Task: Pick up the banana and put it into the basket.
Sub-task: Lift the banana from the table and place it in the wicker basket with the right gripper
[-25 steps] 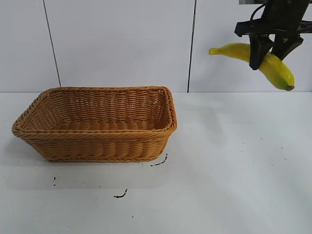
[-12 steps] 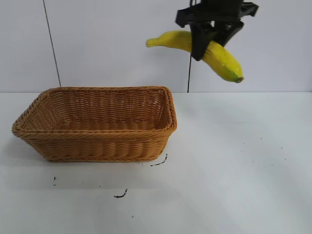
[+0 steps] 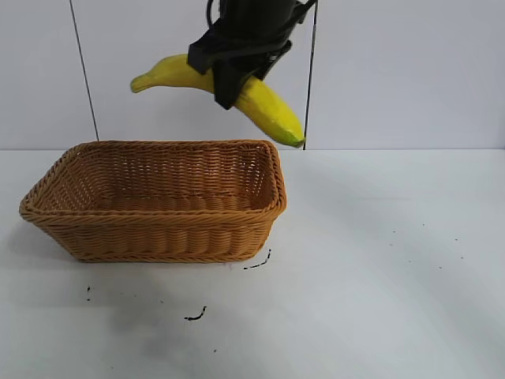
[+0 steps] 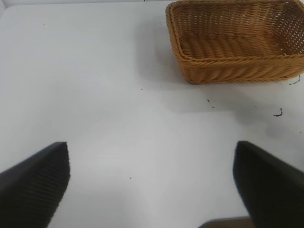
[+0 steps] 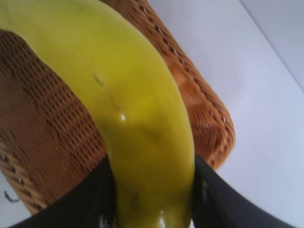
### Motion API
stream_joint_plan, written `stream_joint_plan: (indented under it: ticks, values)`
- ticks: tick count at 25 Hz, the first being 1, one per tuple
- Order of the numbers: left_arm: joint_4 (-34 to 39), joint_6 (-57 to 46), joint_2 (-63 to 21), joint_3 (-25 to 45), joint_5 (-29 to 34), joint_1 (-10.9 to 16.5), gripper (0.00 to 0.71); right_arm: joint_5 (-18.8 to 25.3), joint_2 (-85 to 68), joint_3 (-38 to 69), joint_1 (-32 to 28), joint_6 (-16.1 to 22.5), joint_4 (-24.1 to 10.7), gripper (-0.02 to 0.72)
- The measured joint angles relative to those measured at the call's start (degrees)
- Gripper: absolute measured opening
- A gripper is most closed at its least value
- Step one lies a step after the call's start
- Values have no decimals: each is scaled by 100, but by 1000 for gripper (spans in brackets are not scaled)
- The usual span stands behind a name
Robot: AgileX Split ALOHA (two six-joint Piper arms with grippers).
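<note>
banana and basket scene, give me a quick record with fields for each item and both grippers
banana: held in the air above the basket's right end, tilted, not touching it
basket: on the table, upright, nothing visible inside
right gripper: shut on the banana near its middle, over the basket
left gripper: open, holding nothing, over bare table away from the basket
table: white, a few small dark marks near the basket

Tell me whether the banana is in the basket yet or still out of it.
Out. The banana hangs in the air above the wicker basket, clamped in the right hand; the basket's inside shows only bare weave.
</note>
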Motion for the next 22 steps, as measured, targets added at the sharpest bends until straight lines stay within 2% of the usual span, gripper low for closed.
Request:
stream_joint_plan:
  ticks: [4,7,16,22]
  values:
    - [0,0,0,0,0,0,693,-897,275,0,161,-330,-37,291]
    - [0,0,0,0,0,0,693,-1462,505,0,168,-403,-113,291]
    - [0,0,0,0,-1,0,693,-1838,1119,0,168,-421,-190,291]
    - [0,0,0,0,-1,0,693,-1874,1342,5,168,-421,-136,291]
